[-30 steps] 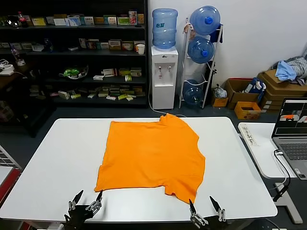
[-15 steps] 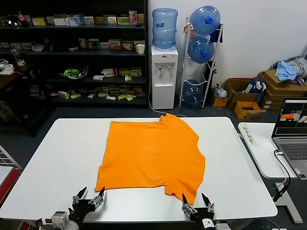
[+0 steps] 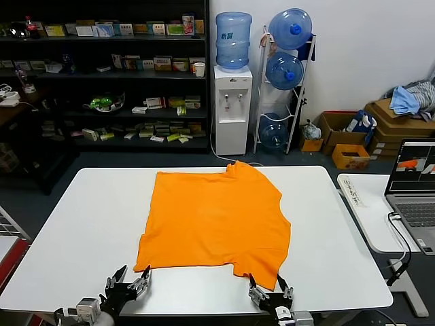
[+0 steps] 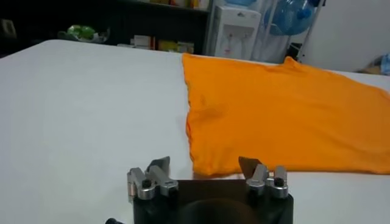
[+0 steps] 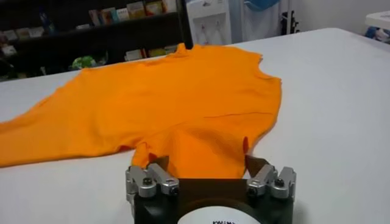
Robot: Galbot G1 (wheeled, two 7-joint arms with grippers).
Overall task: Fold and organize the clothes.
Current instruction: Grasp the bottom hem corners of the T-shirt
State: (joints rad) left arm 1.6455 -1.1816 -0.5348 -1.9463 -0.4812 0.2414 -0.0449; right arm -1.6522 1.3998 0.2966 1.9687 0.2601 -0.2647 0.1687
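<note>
The orange T-shirt (image 3: 217,221) lies spread flat on the white table (image 3: 81,224), plain side up, collar at the right edge. My left gripper (image 3: 130,280) is open at the near edge, just short of the shirt's near left corner (image 4: 204,161). My right gripper (image 3: 266,288) is open at the near right sleeve, its fingers on either side of the sleeve's hanging tip (image 5: 201,152). In the left wrist view the left gripper (image 4: 204,165) is empty. In the right wrist view the right gripper (image 5: 207,163) has the orange fabric between its open fingers.
A side table with an open laptop (image 3: 413,197) stands to the right. Behind the table are a water dispenser (image 3: 232,102), a rack of water bottles (image 3: 285,75), dark shelves (image 3: 102,75) and cardboard boxes with a blue-grey cloth pile (image 3: 408,102).
Both grippers have moved forward toward the shirt's near edge; the right one has also shifted left onto the sleeve tip. The shirt has not moved.
</note>
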